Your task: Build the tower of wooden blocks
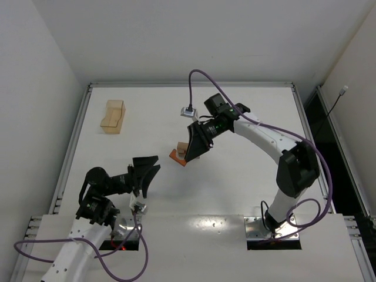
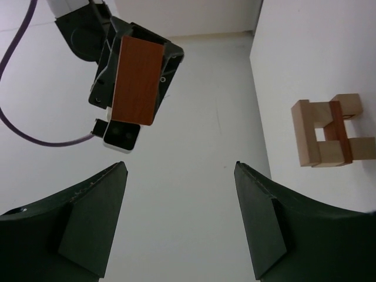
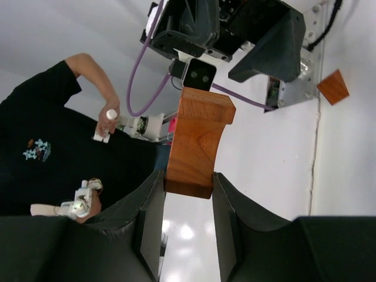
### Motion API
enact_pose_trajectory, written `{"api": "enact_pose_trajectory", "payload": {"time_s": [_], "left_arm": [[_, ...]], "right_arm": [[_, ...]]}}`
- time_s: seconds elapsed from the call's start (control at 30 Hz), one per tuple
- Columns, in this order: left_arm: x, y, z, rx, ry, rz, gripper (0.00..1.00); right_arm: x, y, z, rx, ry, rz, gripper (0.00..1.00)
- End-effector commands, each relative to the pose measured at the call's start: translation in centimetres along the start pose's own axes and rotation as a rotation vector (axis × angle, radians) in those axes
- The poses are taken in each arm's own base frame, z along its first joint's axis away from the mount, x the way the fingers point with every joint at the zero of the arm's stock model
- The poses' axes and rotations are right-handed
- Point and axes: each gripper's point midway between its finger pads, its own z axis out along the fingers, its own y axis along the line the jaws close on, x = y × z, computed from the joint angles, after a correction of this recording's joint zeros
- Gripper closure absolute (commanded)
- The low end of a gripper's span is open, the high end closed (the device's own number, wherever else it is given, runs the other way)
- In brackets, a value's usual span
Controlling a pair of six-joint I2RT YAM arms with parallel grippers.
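Left claw (image 2: 179,173) agape (empty), right claw (image 2: 137,66) clamping reddish block (image 2: 137,85), block tower (image 2: 329,132) at right

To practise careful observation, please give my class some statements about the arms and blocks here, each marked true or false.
1. The right pincer grips a reddish-brown block. True.
2. The left pincer holds a pale block. False: it is open and empty.
3. A stack of wooden blocks stands at the far left of the table. True.
4. The reddish-brown block rests on that stack. False: it is in the right pincer, well apart from the stack.
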Motion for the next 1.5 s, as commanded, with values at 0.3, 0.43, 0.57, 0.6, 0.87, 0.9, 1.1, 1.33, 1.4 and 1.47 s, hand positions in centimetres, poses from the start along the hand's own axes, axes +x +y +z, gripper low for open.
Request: {"api": "enact_pose_trajectory", "payload": {"time_s": [0.3, 0.43, 0.57, 0.6, 0.87, 0.9, 1.1, 1.33, 1.4, 1.47], "left_arm": [[0.3, 4.8, -0.2, -0.131, 0.018, 0.079, 0.27], [0.3, 4.9, -0.2, -0.136, 0.018, 0.078, 0.26], [0.3, 4.7, -0.2, -0.137, 0.018, 0.079, 0.26], [0.3, 4.7, -0.2, -0.137, 0.018, 0.079, 0.26], [0.3, 4.0, 0.0, -0.120, 0.001, 0.089, 0.26], [0.3, 4.1, 0.0, -0.120, 0.002, 0.101, 0.26], [0.5, 3.9, 0.2, -0.116, 0.002, 0.094, 0.26], [0.5, 3.5, 0.2, -0.111, 0.002, 0.095, 0.30], [0.5, 3.5, 0.2, -0.111, 0.002, 0.095, 0.31], [0.2, 3.7, 0.2, -0.115, -0.007, 0.103, 0.34]], "right_arm": [[-3.2, 1.9, 1.8, -0.178, 0.039, -0.036, 1.00], [-3.7, 1.9, 2.2, -0.183, 0.048, -0.040, 1.00], [-3.8, 1.8, 2.5, -0.187, 0.058, -0.025, 1.00], [-3.9, 1.8, 2.5, -0.188, 0.057, -0.037, 1.00], [-4.4, 1.9, 3.2, -0.198, 0.075, -0.050, 1.00], [-4.4, 1.9, 3.2, -0.197, 0.076, -0.039, 1.00], [-4.4, 1.4, 3.6, -0.202, 0.085, -0.029, 1.00], [-4.3, 1.5, 3.9, -0.206, 0.094, -0.030, 1.00], [-4.3, 1.2, 3.9, -0.206, 0.095, -0.012, 1.00], [-4.3, 1.2, 4.0, -0.206, 0.095, -0.012, 1.00]]}}
